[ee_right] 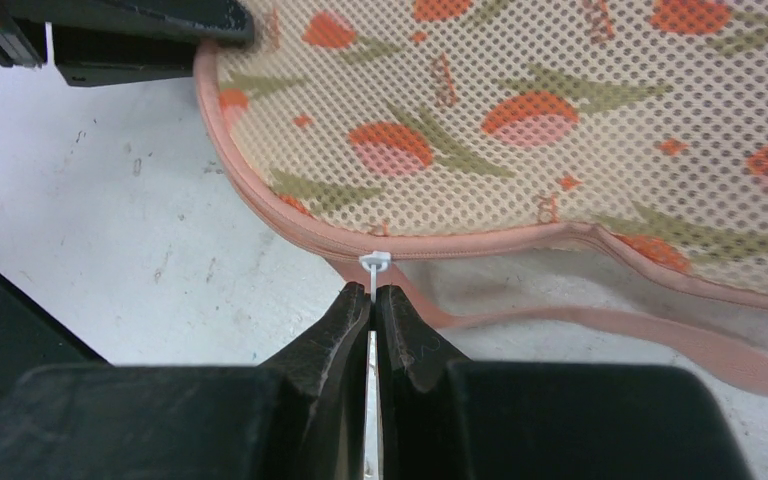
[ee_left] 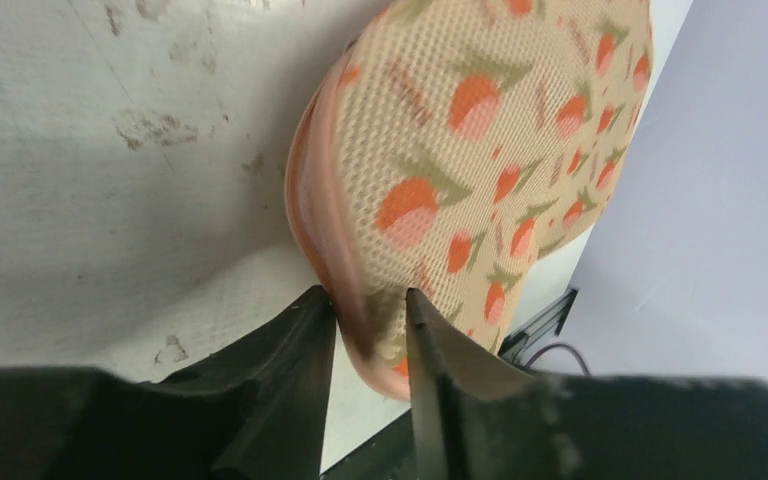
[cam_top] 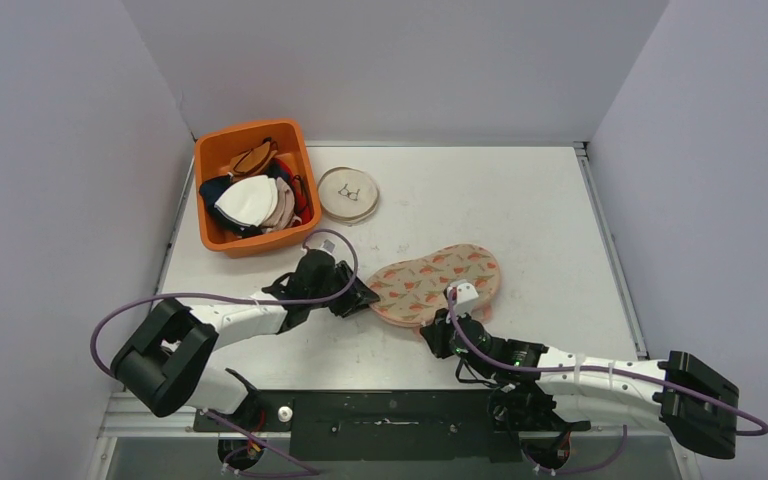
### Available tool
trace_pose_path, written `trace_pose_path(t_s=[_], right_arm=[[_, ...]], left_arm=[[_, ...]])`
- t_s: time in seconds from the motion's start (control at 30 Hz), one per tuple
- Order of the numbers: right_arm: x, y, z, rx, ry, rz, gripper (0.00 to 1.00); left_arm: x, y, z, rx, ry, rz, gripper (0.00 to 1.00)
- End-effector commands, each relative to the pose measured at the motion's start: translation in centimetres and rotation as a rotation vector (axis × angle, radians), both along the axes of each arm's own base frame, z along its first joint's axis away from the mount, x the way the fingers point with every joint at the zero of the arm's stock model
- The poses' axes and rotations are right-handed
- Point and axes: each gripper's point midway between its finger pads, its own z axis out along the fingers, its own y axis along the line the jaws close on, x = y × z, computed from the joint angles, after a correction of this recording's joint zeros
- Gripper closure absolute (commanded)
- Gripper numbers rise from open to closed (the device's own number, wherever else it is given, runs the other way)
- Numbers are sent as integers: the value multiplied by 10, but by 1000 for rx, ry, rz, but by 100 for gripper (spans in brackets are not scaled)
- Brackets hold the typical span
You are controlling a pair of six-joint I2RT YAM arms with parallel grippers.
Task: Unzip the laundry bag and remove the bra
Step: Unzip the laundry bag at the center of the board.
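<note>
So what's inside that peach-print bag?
Little shows. The bag is part unzipped, the right gripper pinching the pull; in the gap lies pale mesh fabric: bra or lining, I cannot tell. The printed top covers everything else inside.

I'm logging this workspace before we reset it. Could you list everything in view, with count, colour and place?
laundry bag: one, peach mesh with red fruit print and pink trim, table centre
zipper pull: one, white, on the bag's near edge
bin: one, orange, far left of the table
garments: a pile, white, beige, black, orange and red, inside the bin; count unclear
round fabric pouch: one, cream, just right of the bin
dark glasses design: one, printed on the pouch
table: one, white, scuffed
left arm's fingers: two, black, either side of the bag's end edge
right arm's fingers: two, black, shut on the zipper pull
</note>
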Motion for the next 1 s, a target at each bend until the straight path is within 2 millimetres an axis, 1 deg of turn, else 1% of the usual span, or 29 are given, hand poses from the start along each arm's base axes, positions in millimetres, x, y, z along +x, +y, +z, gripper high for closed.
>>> trace_pose_path(t_s=[0.0, 0.03, 0.07, 0.1, 0.2, 0.27, 0.4, 0.43, 0.47, 0.57, 0.67, 0.8, 0.83, 0.9, 0.97], right_arm=[[3, 8, 7, 37, -22, 17, 95], [3, 12, 9, 47, -26, 28, 95], [3, 15, 10, 51, -28, 35, 95], [4, 20, 12, 61, -32, 43, 95], [5, 34, 16, 79, -36, 81, 95], [5, 45, 18, 89, -40, 113, 95], [6, 67, 22, 90, -47, 179, 95], [6, 72, 19, 82, -45, 194, 95], [6, 77, 20, 82, -46, 208, 95], [8, 90, 22, 90, -50, 242, 95], [6, 102, 23, 101, -47, 277, 95], [1, 111, 26, 124, -42, 313, 95], [0, 111, 26, 123, -40, 318, 95], [-2, 109, 26, 121, -39, 324, 95], [-3, 108, 27, 118, -41, 326, 95]], left_arm=[[24, -2, 24, -18, -92, 12, 60], [23, -2, 27, -22, -94, 6, 44], [20, -1, 28, -22, -93, 1, 34], [16, 0, 29, -23, -88, -7, 27], [-1, 6, 28, -40, -63, -22, 11], [-14, 11, 26, -60, -44, -25, 7], [-39, 21, 23, -98, -18, -10, 3], [-44, 24, 23, -103, -16, -5, 3], [-47, 24, 28, -116, -29, 0, 3], [-55, 22, 34, -128, -44, 9, 3], [-52, 20, 35, -119, -54, 26, 3], [-35, 14, 39, -109, -80, 56, 0], [-31, 11, 40, -107, -84, 57, 6], [-23, 5, 40, -100, -89, 56, 14], [-17, 1, 36, -91, -82, 57, 23]])
